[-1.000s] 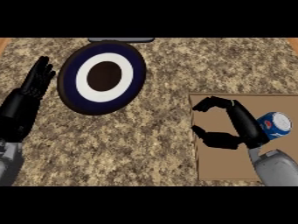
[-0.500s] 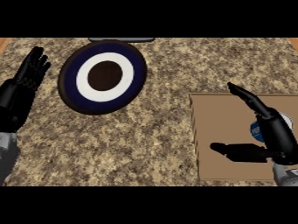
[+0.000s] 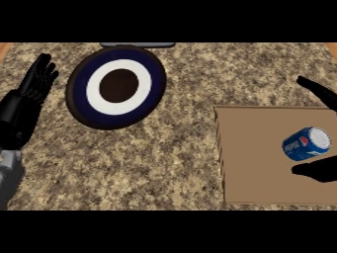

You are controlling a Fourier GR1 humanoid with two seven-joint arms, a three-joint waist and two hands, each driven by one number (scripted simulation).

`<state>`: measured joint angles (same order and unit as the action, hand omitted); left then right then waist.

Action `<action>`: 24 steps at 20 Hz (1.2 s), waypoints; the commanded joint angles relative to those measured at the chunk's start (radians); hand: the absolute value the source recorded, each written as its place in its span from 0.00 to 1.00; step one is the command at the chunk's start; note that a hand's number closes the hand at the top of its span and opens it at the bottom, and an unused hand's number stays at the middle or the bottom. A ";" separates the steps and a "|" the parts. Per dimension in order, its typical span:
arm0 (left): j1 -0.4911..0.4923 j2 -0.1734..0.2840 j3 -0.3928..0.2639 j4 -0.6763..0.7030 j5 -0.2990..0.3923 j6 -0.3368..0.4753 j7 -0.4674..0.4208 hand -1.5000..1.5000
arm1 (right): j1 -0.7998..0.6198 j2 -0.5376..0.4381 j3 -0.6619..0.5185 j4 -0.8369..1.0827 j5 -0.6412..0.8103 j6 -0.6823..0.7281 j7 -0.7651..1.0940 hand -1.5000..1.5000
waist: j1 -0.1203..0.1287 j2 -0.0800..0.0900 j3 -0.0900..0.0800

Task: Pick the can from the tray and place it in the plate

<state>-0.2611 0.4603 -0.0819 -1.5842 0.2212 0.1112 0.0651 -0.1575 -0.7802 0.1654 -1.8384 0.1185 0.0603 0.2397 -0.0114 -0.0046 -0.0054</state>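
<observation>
From the head view, you could see the right hand had drawn back toward the right edge since half a second before, uncovering the blue soda can it had been hiding. The can lay on the brown tray, between thumb and fingers, which were spread and held nothing. So your pick was not yet made. The dark blue plate sat well apart on the speckled surface. Your left hand rested at the left, fingers straight. The right palm was cut off by the edge.
</observation>
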 commanded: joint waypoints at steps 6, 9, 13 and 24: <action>-0.019 0.007 0.023 0.009 0.002 -0.025 0.003 0.50 | -0.055 -0.203 0.085 -0.088 -0.085 0.356 0.417 0.00 | 0.013 0.003 0.002; -0.083 -0.027 0.007 0.010 -0.016 -0.001 0.067 0.50 | -0.110 -0.161 0.105 -0.063 -0.100 0.407 0.488 0.00 | 0.013 0.005 0.005; 0.010 -0.034 0.023 -0.027 -0.031 -0.041 0.001 0.50 | -0.191 -0.102 0.104 0.041 -0.046 0.475 0.515 0.00 | 0.024 0.006 0.005; 0.020 -0.089 0.041 -0.047 -0.090 -0.055 0.031 0.50 | -0.160 0.005 0.089 0.163 0.196 0.538 0.493 0.00 | 0.018 0.004 0.005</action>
<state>-0.2694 0.3933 -0.0334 -1.5754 0.1562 0.0479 0.0743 -0.2986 -0.8172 0.2573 -1.7305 0.2565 0.5652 0.7167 0.0034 0.0005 -0.0001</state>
